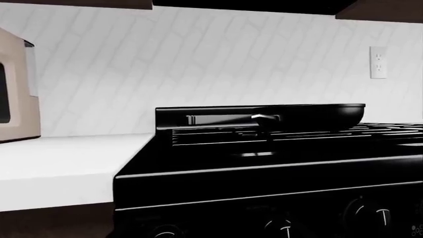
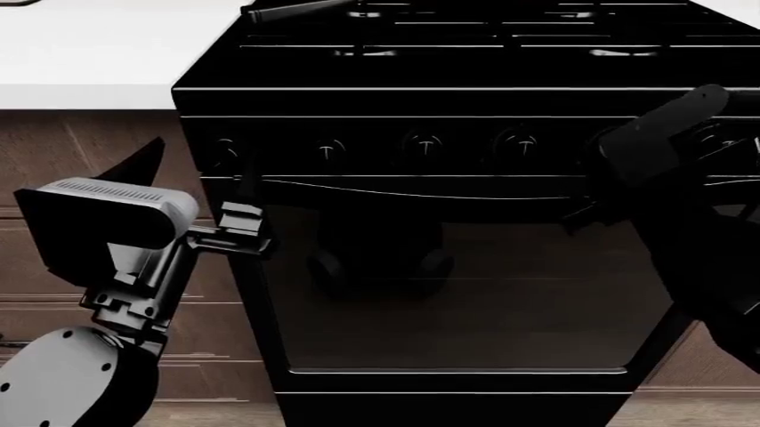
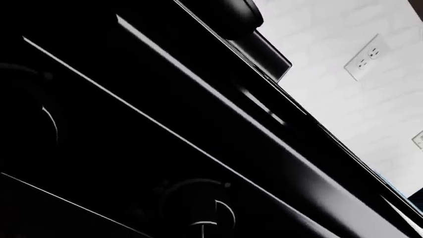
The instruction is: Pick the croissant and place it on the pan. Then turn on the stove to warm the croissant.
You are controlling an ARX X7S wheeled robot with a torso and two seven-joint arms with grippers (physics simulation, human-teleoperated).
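The black stove [image 2: 451, 80] fills the head view, with a row of knobs [image 2: 424, 144] above its glass oven door [image 2: 451, 294]. The black pan [image 1: 310, 115] rests on the back grates, its handle [image 1: 264, 119] pointing to the left. No croissant shows in any view. My left gripper [image 2: 244, 227] hangs by the stove's left front edge, below the knobs. My dark right gripper [image 2: 700, 124] is pressed close to the right-hand knobs, and one knob [image 3: 198, 208] looms right before it. The right gripper's jaws cannot be made out.
White counter [image 1: 59, 163] lies left of the stove, with a beige appliance [image 1: 17, 89] against the tiled wall. A wall outlet [image 1: 378, 62] sits above the range. Brown cabinet drawers [image 2: 71, 142] run below the counter.
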